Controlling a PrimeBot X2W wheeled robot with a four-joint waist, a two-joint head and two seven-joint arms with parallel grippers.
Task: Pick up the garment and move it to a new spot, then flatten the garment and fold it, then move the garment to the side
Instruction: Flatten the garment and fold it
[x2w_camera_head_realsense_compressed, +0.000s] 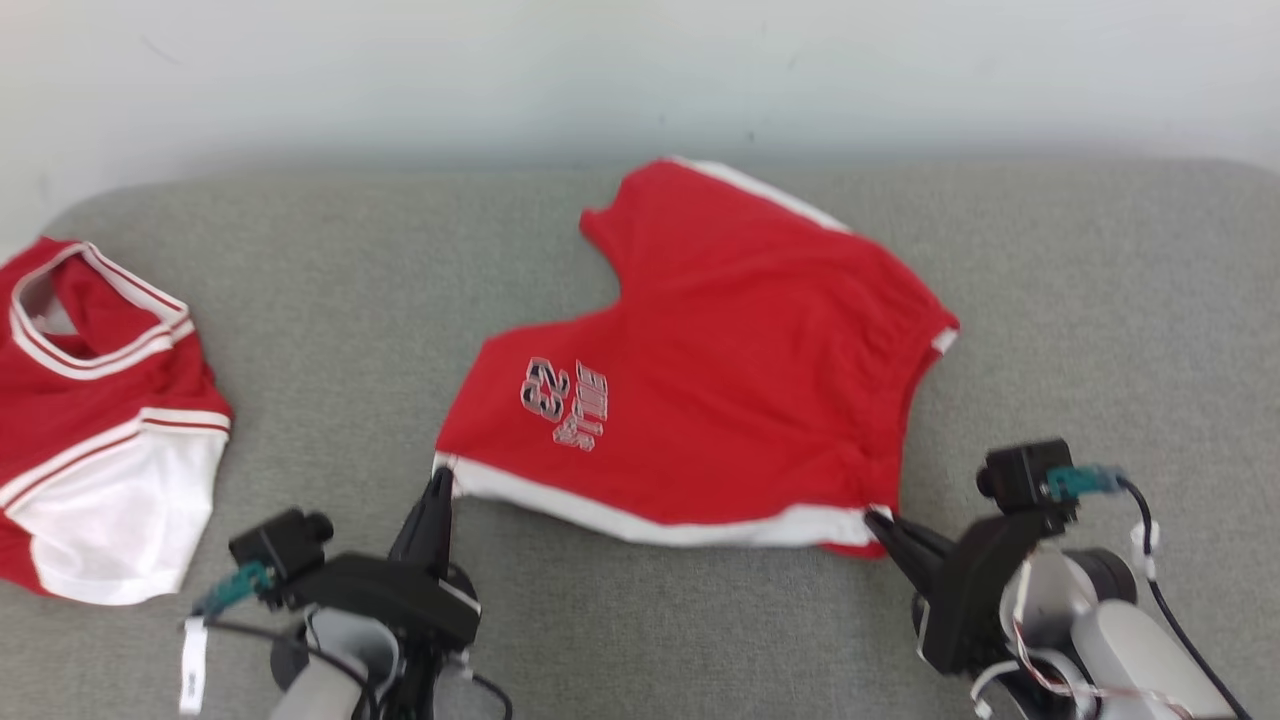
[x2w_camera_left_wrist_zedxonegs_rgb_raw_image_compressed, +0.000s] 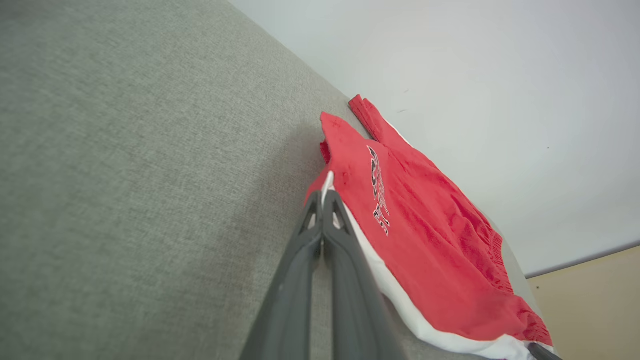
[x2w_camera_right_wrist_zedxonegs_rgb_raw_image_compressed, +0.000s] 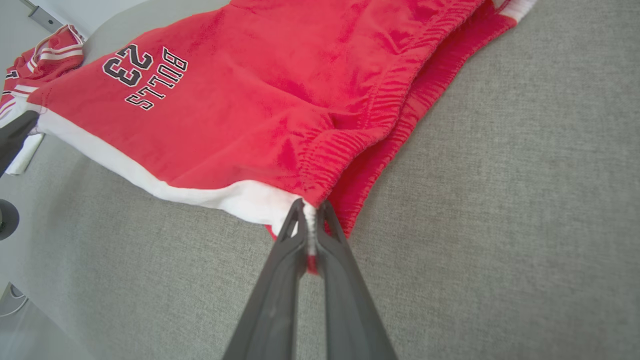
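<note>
The garment (x2w_camera_head_realsense_compressed: 720, 370) is a pair of red shorts with white trim and a printed "23" logo, spread across the grey cushioned surface (x2w_camera_head_realsense_compressed: 640, 620). My left gripper (x2w_camera_head_realsense_compressed: 440, 478) is shut on its near left corner, seen pinching the white hem (x2w_camera_left_wrist_zedxonegs_rgb_raw_image_compressed: 327, 182) in the left wrist view (x2w_camera_left_wrist_zedxonegs_rgb_raw_image_compressed: 321, 197). At the near right corner my right gripper (x2w_camera_head_realsense_compressed: 875, 520) is shut on the white trim beside the gathered waistband (x2w_camera_right_wrist_zedxonegs_rgb_raw_image_compressed: 360, 135), the cloth caught between its fingertips (x2w_camera_right_wrist_zedxonegs_rgb_raw_image_compressed: 310, 207). The near edge (x2w_camera_right_wrist_zedxonegs_rgb_raw_image_compressed: 150, 175) stretches between both grippers.
A second red and white garment (x2w_camera_head_realsense_compressed: 90, 420) lies crumpled at the surface's far left edge. A pale wall (x2w_camera_head_realsense_compressed: 640, 70) rises behind the surface. Bare grey fabric lies in front of the shorts and to their right.
</note>
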